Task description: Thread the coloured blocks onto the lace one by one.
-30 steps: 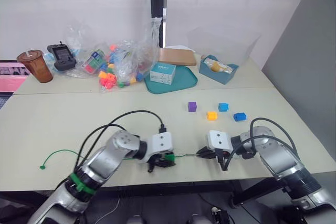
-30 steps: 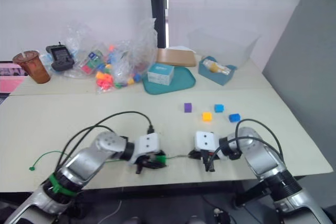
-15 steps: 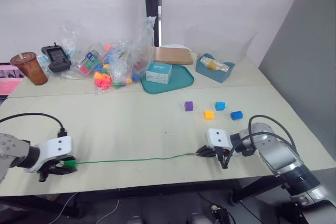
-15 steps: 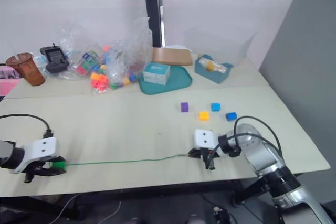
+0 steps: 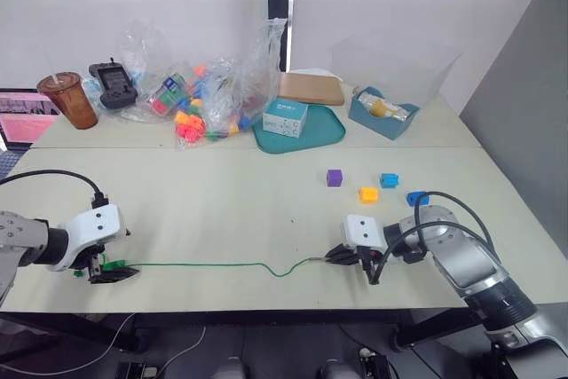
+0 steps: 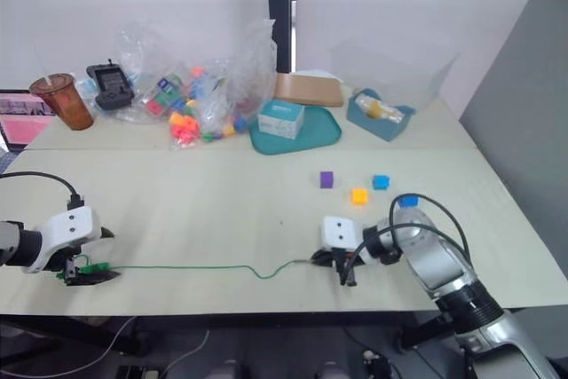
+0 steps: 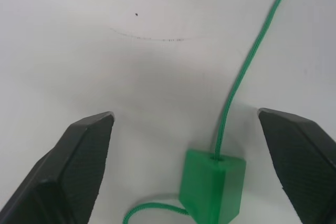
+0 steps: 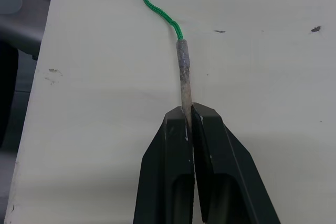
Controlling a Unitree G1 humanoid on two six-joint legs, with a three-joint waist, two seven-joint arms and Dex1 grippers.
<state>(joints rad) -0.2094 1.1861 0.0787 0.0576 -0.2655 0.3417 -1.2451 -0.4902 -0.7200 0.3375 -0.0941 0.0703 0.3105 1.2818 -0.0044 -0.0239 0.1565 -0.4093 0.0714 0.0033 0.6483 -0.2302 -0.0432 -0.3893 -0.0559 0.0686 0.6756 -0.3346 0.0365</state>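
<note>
The green lace (image 5: 213, 264) lies along the table's front part, sagging in a small wave near its right end. My right gripper (image 8: 188, 111) is shut on its stiff tip (image 8: 184, 80) at the right front of the table. At the far left my left gripper (image 7: 185, 115) stands open around a green block (image 7: 212, 191) that sits threaded on the lace, touching neither finger. A purple block (image 5: 335, 177), an orange-yellow block (image 5: 368, 193) and two blue blocks (image 5: 389, 180) (image 5: 417, 198) lie loose behind my right gripper (image 5: 337, 255).
At the back stand a clear bag of mixed toy pieces (image 5: 209, 99), a teal tray (image 5: 311, 138) with a white box, a blue-grey bin (image 5: 382, 113), a brown cup (image 5: 69, 99) and a black device (image 5: 113, 84). Both grippers are close to the table's front edge.
My left gripper swept far left, sliding the green block along the lace, then opened and let it go. The lace went slack. The right gripper stayed put; the camera shifted.
</note>
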